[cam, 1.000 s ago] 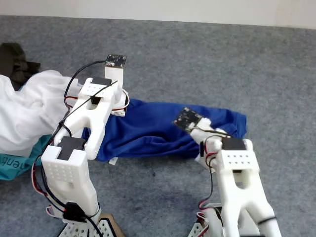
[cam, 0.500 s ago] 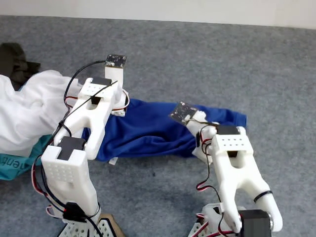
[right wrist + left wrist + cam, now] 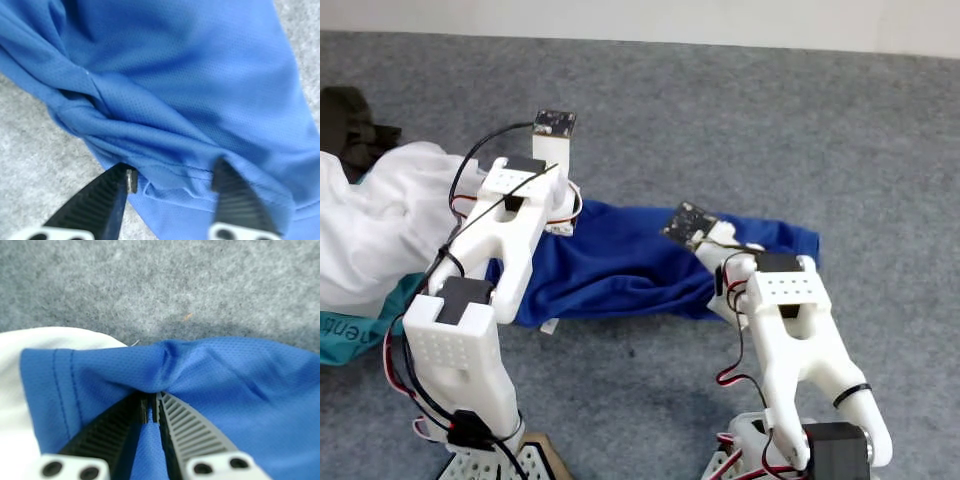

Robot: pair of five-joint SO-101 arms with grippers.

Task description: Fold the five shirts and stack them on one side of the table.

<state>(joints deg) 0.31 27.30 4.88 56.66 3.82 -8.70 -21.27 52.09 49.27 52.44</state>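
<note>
Blue shirt: the blue mesh sports shirt [image 3: 620, 270] lies in the middle of the high view on the grey felt-like counter [image 3: 770, 130], gathered into a long, rumpled band.
Long axis: it runs across the frame from lower left to right, rising slightly toward the right end. Which end is the collar I cannot tell.
Left gripper: the left gripper [image 3: 152, 407] is clenched on a pinch of the blue cloth near the band's left end, beside a stitched hem.
Right gripper: the right gripper [image 3: 175, 175] is spread wide, one fingertip on each side of a folded edge at the band's lower right, grasping nothing.
Other garments: a crumpled white shirt [image 3: 380, 230] is heaped at the left edge and touches the blue one. A teal shirt [image 3: 350, 330] peeks out beneath it. A dark garment [image 3: 345, 120] sits at the upper left.
Done so far: by my reading, very little. The blue shirt looks at most roughly doubled, and no neat folded stack is in sight.
Left to do: finish folding the blue shirt, set it to one side, then fold the heaped garments.
</note>
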